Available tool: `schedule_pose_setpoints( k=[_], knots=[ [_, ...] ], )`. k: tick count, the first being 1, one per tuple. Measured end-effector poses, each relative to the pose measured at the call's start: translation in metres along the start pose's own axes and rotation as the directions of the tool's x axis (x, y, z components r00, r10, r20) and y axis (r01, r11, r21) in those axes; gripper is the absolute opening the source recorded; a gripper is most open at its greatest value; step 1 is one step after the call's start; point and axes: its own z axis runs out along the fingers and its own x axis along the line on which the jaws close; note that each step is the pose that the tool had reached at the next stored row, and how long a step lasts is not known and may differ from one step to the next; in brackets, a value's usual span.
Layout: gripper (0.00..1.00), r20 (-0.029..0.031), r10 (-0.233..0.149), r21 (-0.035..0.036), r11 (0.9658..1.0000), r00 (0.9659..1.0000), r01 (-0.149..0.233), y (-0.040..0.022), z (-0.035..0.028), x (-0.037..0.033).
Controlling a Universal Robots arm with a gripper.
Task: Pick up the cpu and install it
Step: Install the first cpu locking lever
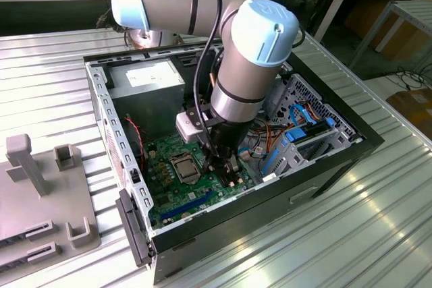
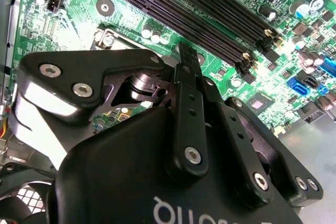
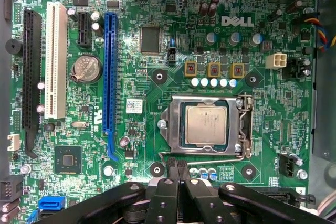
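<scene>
Tool (image 3: 177,169) fingers pressed together, holding nothing, poised just beside the socket frame (image 3: 207,124). Cpu (image 3: 206,124) already sits inside that frame on the motherboard (image 3: 157,77). Judgement: seating done; locking the lever (image 3: 210,156) remains.

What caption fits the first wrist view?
The cpu sits in its socket frame on the green motherboard, shut gripper beside it.

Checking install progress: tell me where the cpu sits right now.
In the first wrist view the cpu lies inside the metal socket frame on the green motherboard, beyond the gripper.
</scene>
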Motion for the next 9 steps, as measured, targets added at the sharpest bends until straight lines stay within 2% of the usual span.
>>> schedule_pose_setpoints(
  k=[9],
  knots=[
    [0.11, -0.0001, -0.002, 0.0003, 1.0, 1.0, 0.002, -0.0012, 0.0029, 0.0]
  ],
)
